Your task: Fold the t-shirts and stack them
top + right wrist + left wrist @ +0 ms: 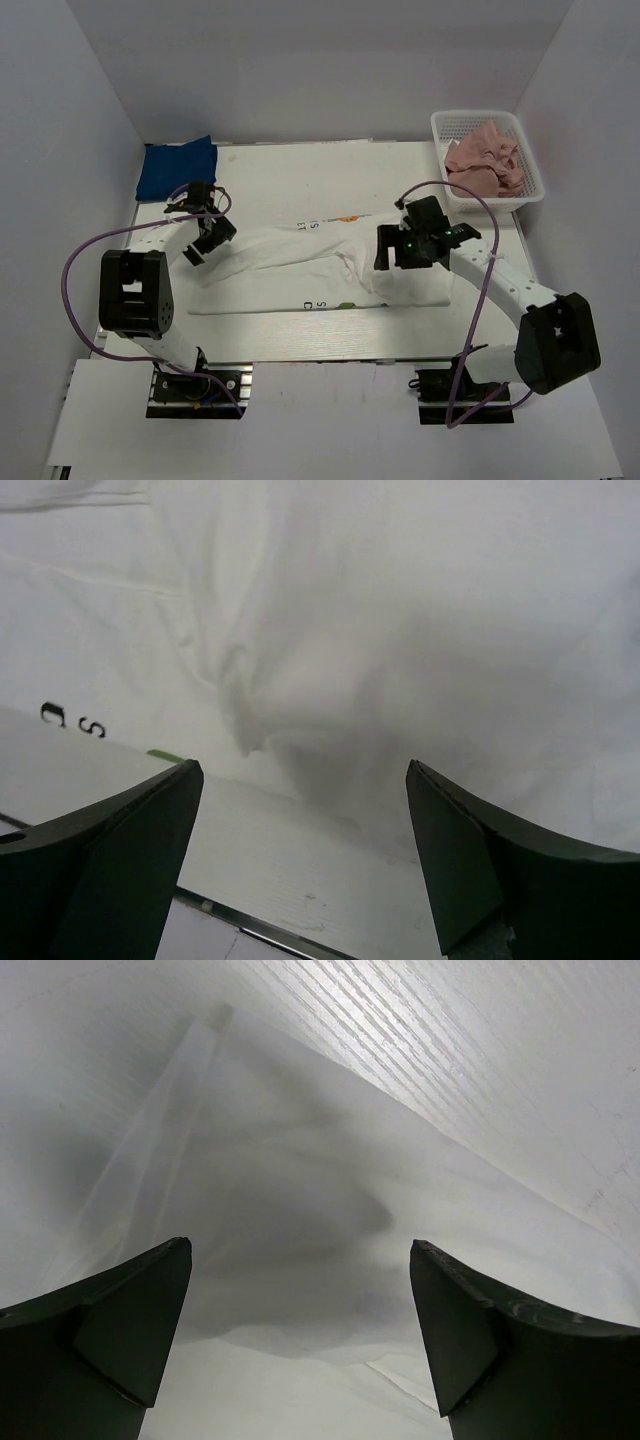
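The white t-shirt (300,265) with print and black lettering lies partly folded across the middle of the table. My left gripper (205,243) is open over its left end, white cloth (300,1260) lying between the fingers, untouched. My right gripper (383,258) is open over the shirt's right part, with cloth (330,660) bunched ahead of it and lettering at the left. The blue t-shirt (177,168) lies folded at the far left. The pink t-shirt (487,160) is crumpled in the basket.
A white mesh basket (440,128) stands at the far right corner. White walls close in the table on three sides. The table's front edge (260,935) shows just under my right gripper.
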